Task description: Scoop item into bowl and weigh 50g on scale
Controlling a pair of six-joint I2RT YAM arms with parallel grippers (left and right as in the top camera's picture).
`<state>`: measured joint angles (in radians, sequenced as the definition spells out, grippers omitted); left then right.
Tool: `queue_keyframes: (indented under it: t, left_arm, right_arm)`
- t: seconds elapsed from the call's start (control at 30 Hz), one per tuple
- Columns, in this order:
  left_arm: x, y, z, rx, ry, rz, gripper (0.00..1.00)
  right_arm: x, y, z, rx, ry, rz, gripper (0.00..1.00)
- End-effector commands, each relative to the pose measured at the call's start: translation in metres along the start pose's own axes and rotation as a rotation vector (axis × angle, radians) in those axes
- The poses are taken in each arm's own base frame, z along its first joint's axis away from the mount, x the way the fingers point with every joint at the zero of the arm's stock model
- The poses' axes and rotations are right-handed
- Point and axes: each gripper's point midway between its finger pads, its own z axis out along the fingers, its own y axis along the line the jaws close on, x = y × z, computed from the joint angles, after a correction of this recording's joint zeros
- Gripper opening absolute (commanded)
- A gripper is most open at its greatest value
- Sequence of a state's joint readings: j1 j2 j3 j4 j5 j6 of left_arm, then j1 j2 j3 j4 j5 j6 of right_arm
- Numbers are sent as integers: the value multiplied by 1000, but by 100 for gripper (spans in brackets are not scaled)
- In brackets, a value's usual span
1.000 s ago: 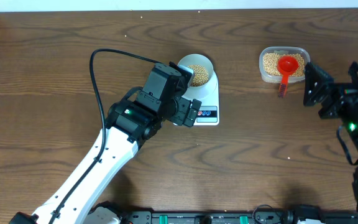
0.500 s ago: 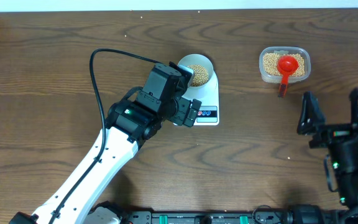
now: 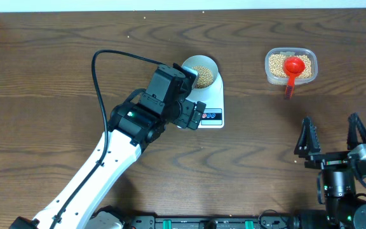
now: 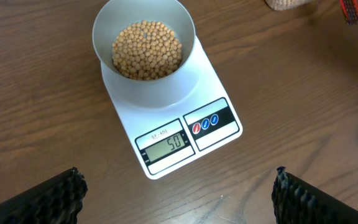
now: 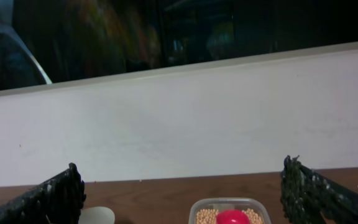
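**Beans in the bowl, the scale reads 50, both hands empty**

We judge the beans (image 4: 146, 50) to be the awkward part. Each is small, hard, round and light, so together they pour like gravel, and any that spill will roll across the tabletop (image 3: 56, 51). We would not pinch them with fingers. The red scoop (image 3: 293, 65), lying in the clear container (image 3: 269, 63) on the spare beans, is the tool for moving them, and its handle is the place to take hold.

The bowl (image 4: 185, 37) looks rigid, smooth and light even when loaded. We would grip it across the rim and lift gently, since it could slide on the slick top of the scale (image 4: 126, 121).

The bowl sits on the far end of the scale, about a third full, and the display (image 4: 168, 143) shows 50. By our reckoning the weight is met.

Our left hand (image 4: 176, 173) is spread wide and holds nothing. It hovers over the near end of the scale, with the bowl ahead of it and centred between the fingers, not touching.

Our right hand (image 3: 329, 124) is also wide open and empty. It is near the front of the tabletop, well apart from the container, which lies straight ahead of it.
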<state>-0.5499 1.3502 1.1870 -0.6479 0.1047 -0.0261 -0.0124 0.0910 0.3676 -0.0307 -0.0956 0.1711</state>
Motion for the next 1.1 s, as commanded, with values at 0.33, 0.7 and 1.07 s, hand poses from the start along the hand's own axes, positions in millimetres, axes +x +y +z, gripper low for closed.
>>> queue_keyframes:
  t: [0.33,0.7,1.07]
  left_arm:
    - [-1,3,0,-12,1,-8,98]
    - [-1,3,0,-12,0,-8,98]
    - [-1,3,0,-12,0,-8,98]
  right_arm:
    - [42,-8,-1,3,-17,-11,99]
    - [69,-11,2,-13,-86,-14,99]
    - [93,-14,3,-4,16,-2,99]
